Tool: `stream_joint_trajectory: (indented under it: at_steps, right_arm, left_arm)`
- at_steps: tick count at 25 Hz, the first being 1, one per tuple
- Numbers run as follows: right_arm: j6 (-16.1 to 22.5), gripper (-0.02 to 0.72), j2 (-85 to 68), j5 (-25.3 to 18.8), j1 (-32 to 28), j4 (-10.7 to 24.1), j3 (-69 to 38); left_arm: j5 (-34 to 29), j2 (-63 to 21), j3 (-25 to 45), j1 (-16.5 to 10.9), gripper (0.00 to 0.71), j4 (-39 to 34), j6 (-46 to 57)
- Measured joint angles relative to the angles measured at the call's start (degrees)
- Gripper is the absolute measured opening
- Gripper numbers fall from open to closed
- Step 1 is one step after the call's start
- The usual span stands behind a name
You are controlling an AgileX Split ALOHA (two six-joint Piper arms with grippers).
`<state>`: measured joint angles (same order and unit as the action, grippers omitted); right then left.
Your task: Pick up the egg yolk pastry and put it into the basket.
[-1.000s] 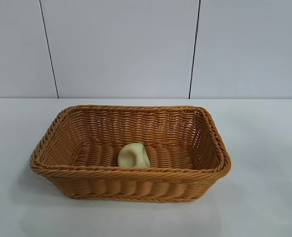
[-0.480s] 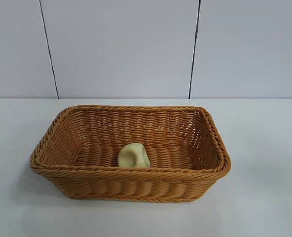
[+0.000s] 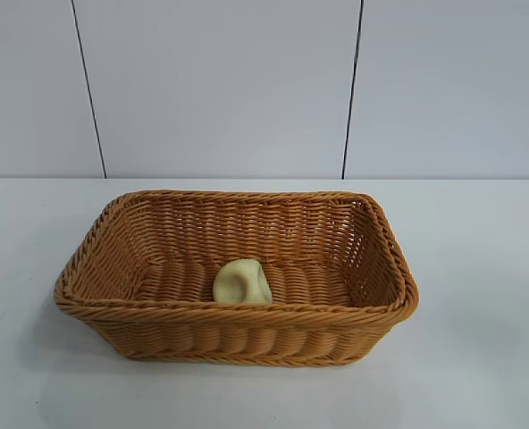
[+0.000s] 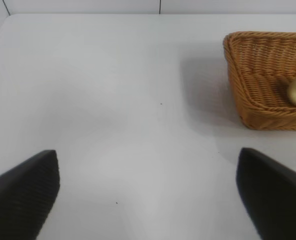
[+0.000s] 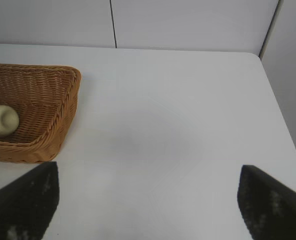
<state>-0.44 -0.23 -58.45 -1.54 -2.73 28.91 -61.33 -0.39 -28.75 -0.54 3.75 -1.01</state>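
Small pale cream-yellow dented egg yolk pastry (image 3: 242, 281) seen resting on floor of large golden-brown woven wicker basket (image 3: 236, 311) on white desk (image 3: 479, 268). Left tool (image 4: 148, 192) and right tool (image 5: 148, 195) parked clear, fingers spread wide, nothing held; task judged complete.

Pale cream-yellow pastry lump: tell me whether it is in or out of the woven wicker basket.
In. The pale cream-yellow dented pastry lump rests on the floor of the golden-brown woven wicker basket, near its front wall, below the braided rim.
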Motion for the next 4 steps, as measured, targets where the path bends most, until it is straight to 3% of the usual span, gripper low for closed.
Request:
stream_joint_trajectory:
  at_steps: [4]
  right_arm:
    - [0.00, 0.696, 0.00, 0.00, 0.00, 0.00, 0.00]
  left_arm:
    - [0.00, 0.00, 0.00, 0.00, 0.692, 0.00, 0.00]
